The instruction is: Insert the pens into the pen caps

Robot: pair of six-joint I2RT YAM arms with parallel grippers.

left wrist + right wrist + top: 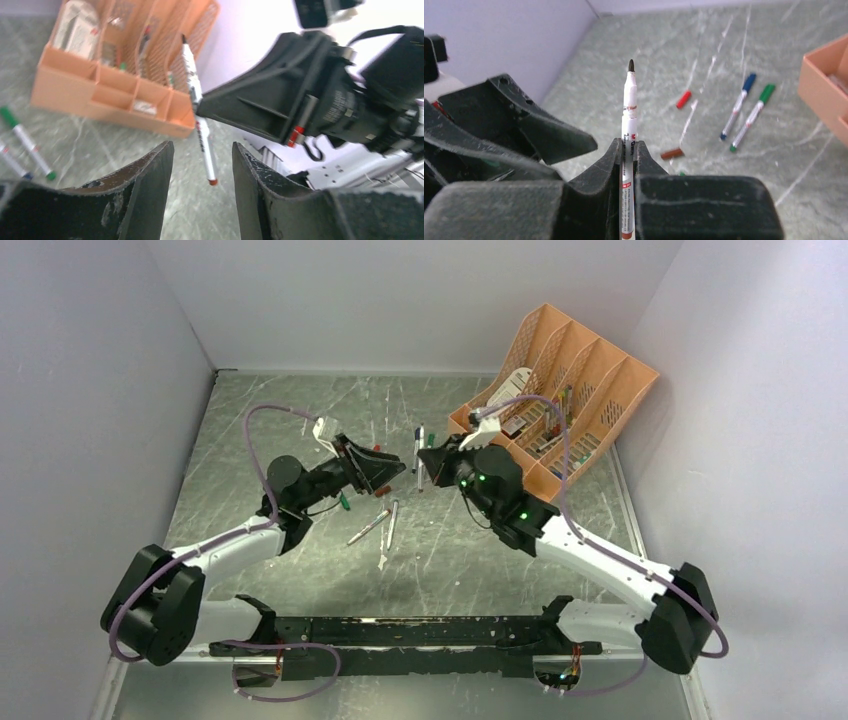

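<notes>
My right gripper (628,148) is shut on a whitish pen (628,115) with a red end; its bare dark tip points up and away. The left wrist view shows that same pen (199,107) hanging from the right gripper (250,112), just beyond my open left gripper (202,147), which has nothing between its fingers. From above, the two grippers face each other, left (390,472) and right (428,458). On the table lie a red cap (683,99), a brownish cap (672,153), a blue-capped pen (737,106) and a green-capped pen (753,117).
The orange organiser (555,400) stands at the back right, holding bunched pens and other things. Two loose pens (368,527) (391,522) lie in front of the grippers, and a small green cap (344,502) lies under the left arm. Walls close in the table on three sides.
</notes>
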